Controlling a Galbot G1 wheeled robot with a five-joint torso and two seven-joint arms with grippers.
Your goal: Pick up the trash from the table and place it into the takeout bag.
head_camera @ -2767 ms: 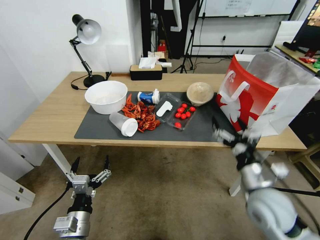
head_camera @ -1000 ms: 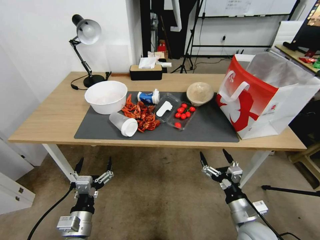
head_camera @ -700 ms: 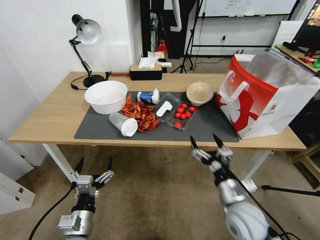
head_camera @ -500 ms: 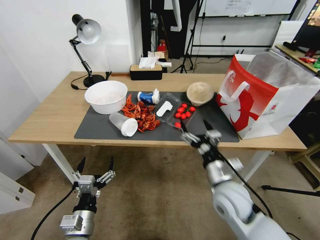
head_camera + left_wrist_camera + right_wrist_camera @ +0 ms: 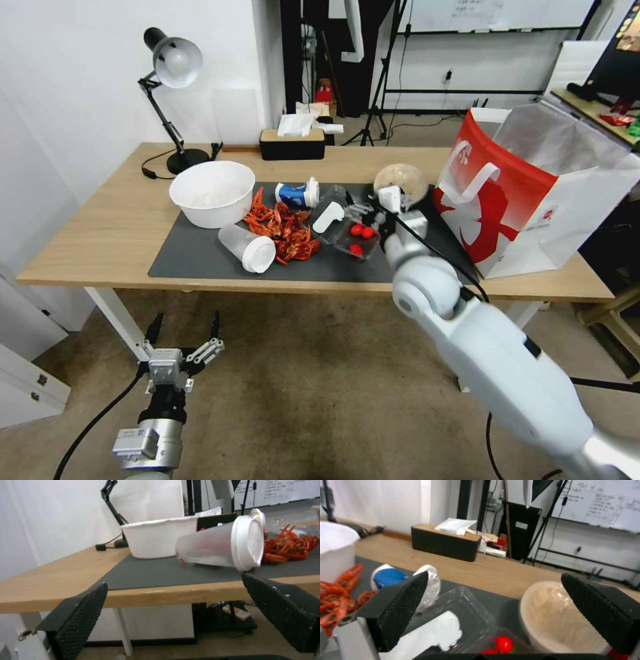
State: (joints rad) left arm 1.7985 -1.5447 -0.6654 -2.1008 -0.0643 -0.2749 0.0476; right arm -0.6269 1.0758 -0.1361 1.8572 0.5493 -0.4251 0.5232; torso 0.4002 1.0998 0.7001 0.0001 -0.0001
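So far nothing is seen bagged: the trash [image 5: 287,223] lies on the counter [image 5: 113,227] beside the takeout bag [image 5: 533,193], with the empty right end effector [image 5: 363,208] spread wide above it.

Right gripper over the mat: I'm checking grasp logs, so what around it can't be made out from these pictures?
- Head view: the right gripper is partly hidden by its own arm; what it reaches for is unclear.
- Head view: the clear tomato tray is partly covered by that arm.
- Right wrist view: the tan lidded bowl is cut by a fingertip and the frame edge.
- Head view: the takeout bag hides its inside.
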